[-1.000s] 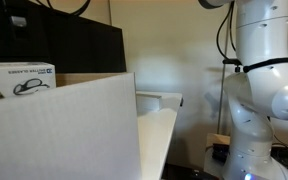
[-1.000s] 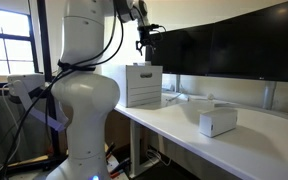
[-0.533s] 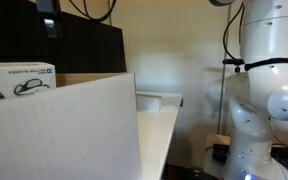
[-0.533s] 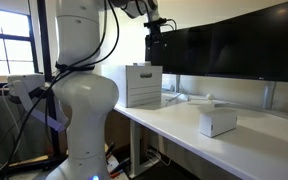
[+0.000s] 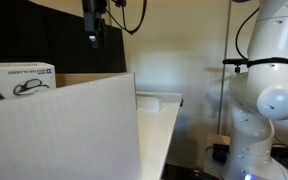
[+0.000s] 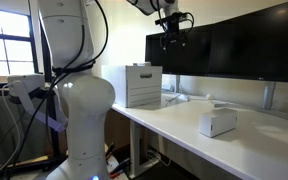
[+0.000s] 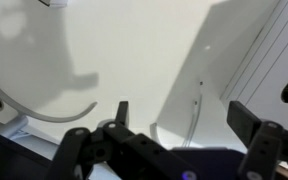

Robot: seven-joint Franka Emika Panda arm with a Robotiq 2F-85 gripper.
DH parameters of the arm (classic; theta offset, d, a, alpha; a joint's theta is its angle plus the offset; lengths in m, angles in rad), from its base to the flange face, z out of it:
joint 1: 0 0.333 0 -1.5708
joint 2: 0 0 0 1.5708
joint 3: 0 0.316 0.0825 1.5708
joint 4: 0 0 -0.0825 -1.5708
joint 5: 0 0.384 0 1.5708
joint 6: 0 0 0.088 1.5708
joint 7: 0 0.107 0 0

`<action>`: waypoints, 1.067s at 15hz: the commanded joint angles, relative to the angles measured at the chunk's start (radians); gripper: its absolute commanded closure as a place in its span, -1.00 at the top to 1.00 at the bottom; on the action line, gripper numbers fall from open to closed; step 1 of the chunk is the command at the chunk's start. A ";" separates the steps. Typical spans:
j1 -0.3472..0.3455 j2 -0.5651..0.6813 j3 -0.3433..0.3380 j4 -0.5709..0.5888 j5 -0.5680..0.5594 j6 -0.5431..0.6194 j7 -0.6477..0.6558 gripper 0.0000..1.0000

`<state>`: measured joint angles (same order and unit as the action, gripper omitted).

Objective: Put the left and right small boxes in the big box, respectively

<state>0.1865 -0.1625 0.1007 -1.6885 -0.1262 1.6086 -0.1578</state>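
Observation:
The big box (image 5: pixel 64 130) fills the foreground of an exterior view with its pale wall and tan edge; it also shows as the tall white carton (image 6: pixel 142 85) at the table's far end. One small box (image 5: pixel 19 78) with an eyeglasses drawing shows above that wall. Another small box (image 6: pixel 217 122) lies alone on the white table. My gripper (image 5: pixel 94 40) (image 6: pixel 172 40) hangs high in front of the dark monitors, well above everything. In the wrist view the gripper (image 7: pixel 184 118) is open, its fingers (image 7: pixel 122 112) wide apart over white tabletop, with nothing between them.
Dark monitors (image 6: pixel 244 45) line the back of the table (image 6: pixel 174 125). A flat white item (image 5: pixel 159 100) lies beyond the big box. The robot's white body (image 5: pixel 269 100) (image 6: pixel 79 100) stands beside the table's edge. A thin cable (image 7: pixel 196 110) crosses the surface below the wrist.
The gripper has travelled sideways along the monitors, away from above the big box toward the middle of the table, staying high. It stayed open. The boxes have not moved.

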 commanded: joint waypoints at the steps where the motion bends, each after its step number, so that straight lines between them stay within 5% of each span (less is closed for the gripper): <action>1: -0.062 -0.103 -0.026 -0.152 -0.007 0.081 0.048 1.00; 16: -0.197 -0.169 -0.150 -0.374 -0.020 0.196 0.041 1.00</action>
<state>0.0115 -0.3057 -0.0475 -2.0091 -0.1328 1.7637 -0.1382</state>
